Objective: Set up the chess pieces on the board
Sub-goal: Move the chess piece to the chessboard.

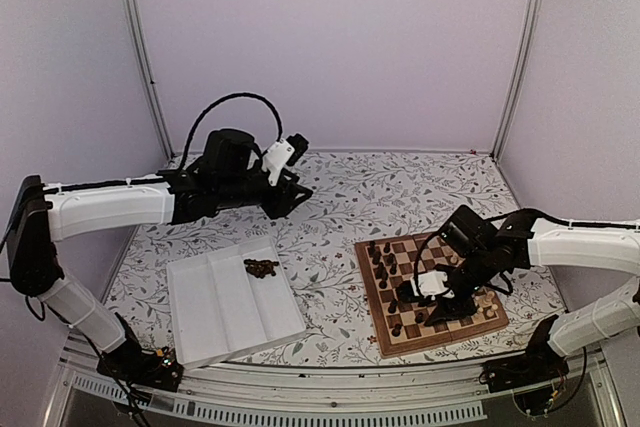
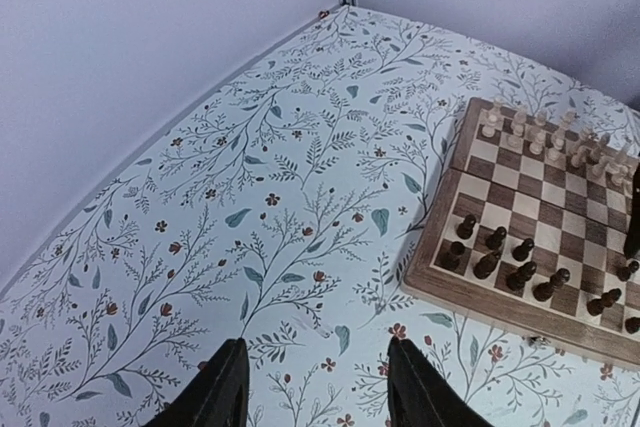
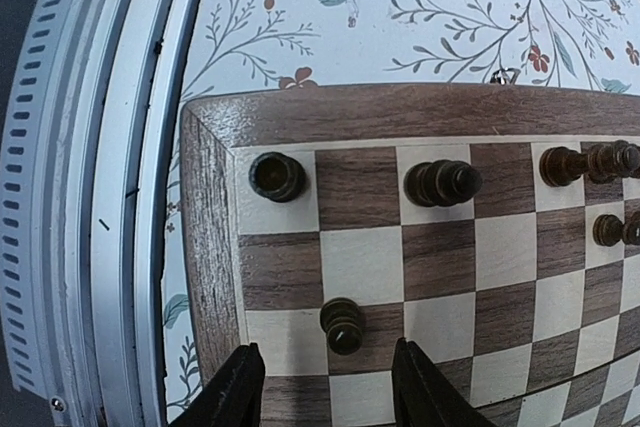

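Board [image 1: 445, 340]: dark chess pieces [image 2: 488, 265] along one edge, pale ones opposite. Left gripper [image 2: 315, 347] off the board, jaws parted, empty. Right gripper [image 3: 328, 357] over the board's corner, jaws parted, pawn [image 3: 343, 325] between, untouched. Likely light, stiff, tippy; pinch its stem.

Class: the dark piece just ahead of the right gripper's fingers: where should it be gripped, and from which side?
Probably the dark piece by its round head, from straight above: it stands upright on the board, with nothing close on either side.
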